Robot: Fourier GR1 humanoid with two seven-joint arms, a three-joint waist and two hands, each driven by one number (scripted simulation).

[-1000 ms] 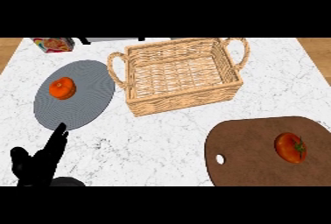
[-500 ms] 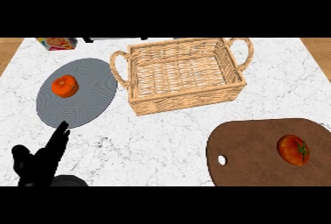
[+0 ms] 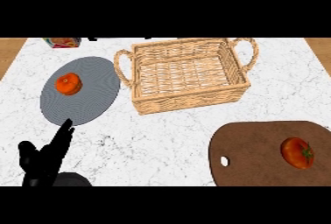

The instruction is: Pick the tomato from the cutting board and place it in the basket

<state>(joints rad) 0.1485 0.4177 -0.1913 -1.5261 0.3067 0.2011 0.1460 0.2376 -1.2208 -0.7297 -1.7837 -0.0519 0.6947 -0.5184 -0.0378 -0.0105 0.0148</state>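
Observation:
A red tomato with a green stem lies on the brown cutting board at the lower right. Behind it, in the upper middle, stands the woven basket with two handles and nothing inside. My left hand rests at the lower left with its fingers straight and pointing up, holding nothing, far from the tomato. The right hand does not show in the head view.
A grey plate at the left carries an orange-red fruit. A small colourful box sits at the far left edge of the white marble counter. Wooden floor shows past the counter's corners.
The whole view has shifted slightly: basket, plate and board sit a little further right, the board lower but the plate higher. The left hand has kept its pose.

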